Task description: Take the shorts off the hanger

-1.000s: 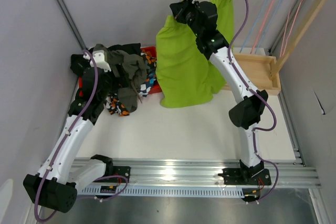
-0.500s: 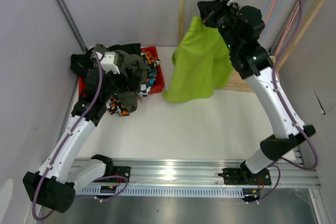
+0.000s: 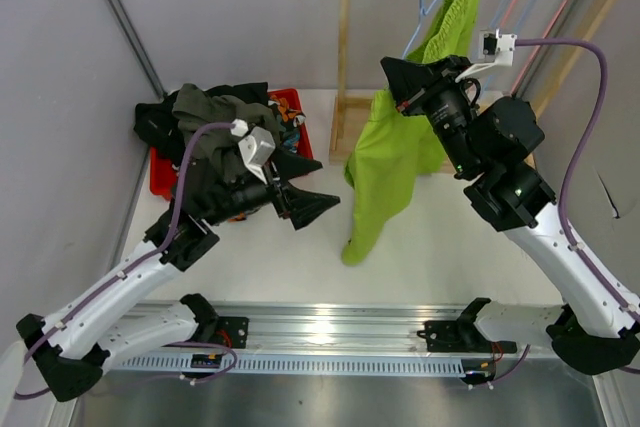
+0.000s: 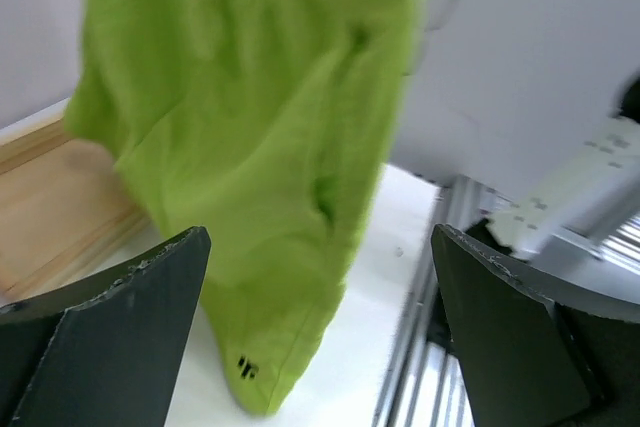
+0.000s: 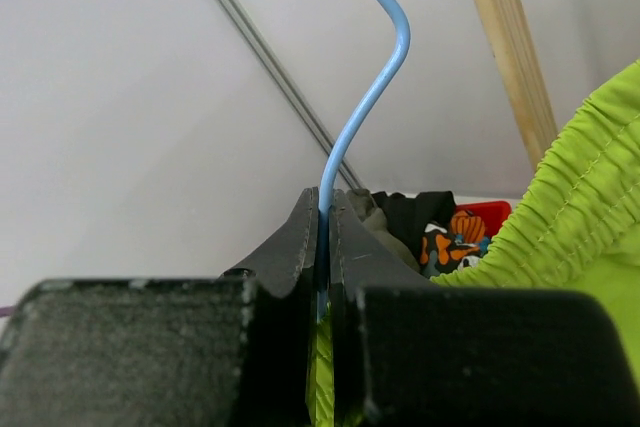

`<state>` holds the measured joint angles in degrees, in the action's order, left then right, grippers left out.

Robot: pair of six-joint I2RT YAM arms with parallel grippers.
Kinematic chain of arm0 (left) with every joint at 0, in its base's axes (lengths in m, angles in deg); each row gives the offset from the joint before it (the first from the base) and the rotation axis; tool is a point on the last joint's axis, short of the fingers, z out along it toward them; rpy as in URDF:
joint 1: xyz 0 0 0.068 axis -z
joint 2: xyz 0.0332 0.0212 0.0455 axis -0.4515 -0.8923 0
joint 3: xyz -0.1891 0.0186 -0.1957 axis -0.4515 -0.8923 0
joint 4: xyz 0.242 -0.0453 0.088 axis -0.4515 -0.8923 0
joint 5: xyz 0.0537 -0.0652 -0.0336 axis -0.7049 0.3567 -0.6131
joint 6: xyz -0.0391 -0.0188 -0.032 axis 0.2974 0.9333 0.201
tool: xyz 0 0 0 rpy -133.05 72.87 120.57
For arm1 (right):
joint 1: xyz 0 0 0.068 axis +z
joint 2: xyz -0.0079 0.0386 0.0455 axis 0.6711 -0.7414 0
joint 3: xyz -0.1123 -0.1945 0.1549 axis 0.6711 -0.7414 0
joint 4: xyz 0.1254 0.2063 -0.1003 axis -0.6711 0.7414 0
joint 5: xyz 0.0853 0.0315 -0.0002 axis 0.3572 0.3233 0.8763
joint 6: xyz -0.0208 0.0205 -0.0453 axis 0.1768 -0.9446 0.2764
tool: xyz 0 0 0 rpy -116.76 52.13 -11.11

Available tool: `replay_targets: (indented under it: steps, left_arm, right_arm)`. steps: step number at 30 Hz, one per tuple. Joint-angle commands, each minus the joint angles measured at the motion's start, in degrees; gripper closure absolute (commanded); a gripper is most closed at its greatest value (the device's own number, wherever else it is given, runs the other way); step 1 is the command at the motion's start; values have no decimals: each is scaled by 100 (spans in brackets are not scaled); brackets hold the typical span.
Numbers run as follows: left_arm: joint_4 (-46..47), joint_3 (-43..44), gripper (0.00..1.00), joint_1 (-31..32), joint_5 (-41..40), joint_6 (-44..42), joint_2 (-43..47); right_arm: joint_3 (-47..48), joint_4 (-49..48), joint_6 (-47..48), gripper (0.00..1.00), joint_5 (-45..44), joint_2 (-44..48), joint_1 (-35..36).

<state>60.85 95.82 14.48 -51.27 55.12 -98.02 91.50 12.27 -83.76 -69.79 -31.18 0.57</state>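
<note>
1. Both arms have shifted over the last second. The right gripper has swung its load out from against the left post of the wooden rack to the rack's front. The left gripper has come away from the heap left of the rack and now faces the hanging cloth.
2. Right jaws are pinched tight on one blue wire shoulder arm of the hanger, below its neck. In the wrist view the wire rises straight from between the closed fingers. This grip likely serves to steady the hanger in the air so the fabric can be drawn off it.
3. Left jaws stand spread wide and hold nothing, with the green cloth showing between them in the wrist view. That stance reads as readiness to seize the lower fabric and pull.
4. Lime green shorts hang from the hanger in front of the rack, not yet off it.
   - The waistband is at the top, near the rack's upper rail.
   - The leg hems point down toward the table in front of the rack's base.
   - The long axis is near upright, slanting in the top view from upper right to lower left.
   - Whether the lowest hem touches the table cannot be told.
5. Left of the rack, the other shorts lie heaped on a red bin, apparently already free of hangers.
</note>
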Motion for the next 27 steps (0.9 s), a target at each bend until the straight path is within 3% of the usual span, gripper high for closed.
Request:
replay_targets:
  steps: [1, 9, 18, 20, 21, 23, 24, 27]
  left_arm:
    - [529, 223, 1, 585, -42, 15, -141]
    - [714, 346, 1, 1396, -544, -249, -660]
    - [547, 812, 4, 1449, -1440, -531, -1240]
    - [582, 830, 26, 1449, -1563, -539, -1267]
    - [608, 786, 53, 1466, -1668, -531, -1267]
    - [644, 655, 90, 1493, -1704, -461, -1188]
    - [635, 611, 100, 1536, -1696, -434, -1153]
    - [591, 251, 100, 1764, -1844, -355, -776]
  right_arm:
    - [-85, -871, 181, 100, -409, 137, 263]
    - [-243, -1100, 164, 100, -699, 251, 808]
    - [-612, -1311, 331, 100, -1120, 672, 1695]
    - [-656, -1302, 375, 100, -1200, 752, 1880]
    - [-709, -1319, 401, 100, -1278, 813, 1915]
    - [-718, -1311, 506, 100, -1410, 823, 1977]
    - [-674, -1302, 541, 100, -1454, 831, 1977]
    - [-525, -1232, 743, 100, -1551, 805, 1977]
